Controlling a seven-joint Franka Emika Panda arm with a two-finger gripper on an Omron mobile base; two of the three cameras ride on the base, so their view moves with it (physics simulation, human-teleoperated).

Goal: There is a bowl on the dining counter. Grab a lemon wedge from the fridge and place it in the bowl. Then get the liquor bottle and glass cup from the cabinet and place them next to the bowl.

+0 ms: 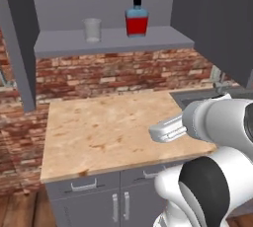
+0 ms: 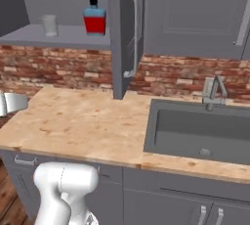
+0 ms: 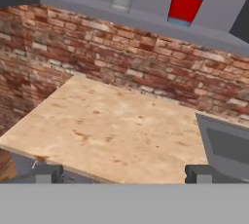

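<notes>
The cabinet stands open above a wood-topped counter backed by brick, and on its grey shelf sit the two things wanted: the bottle with its red liquid and black cap, and the cup to its left, apart from it by a clear stretch of shelf. Both stand upright, so the long axis of each runs straight up and down.

The gripper hangs low over the near edge of the counter, fingers spread wide and holding nothing — the two dark tips sit far apart at the bottom of the hand view with only counter between them. From there the shelf lies up and ahead: the bottle shows high and to the right of the gripper's line, the cup high and about on the centre line. In the left base view the hand points across the counter toward the brick, well below the shelf.

So the reach, as I judge it, is mostly a climb — up past the brick, then forward onto the shelf, coming at either object from the front with the fingers to each side. Neither looks much nearer than the other. The open door beside the bottle looks like the thing to mind.
</notes>
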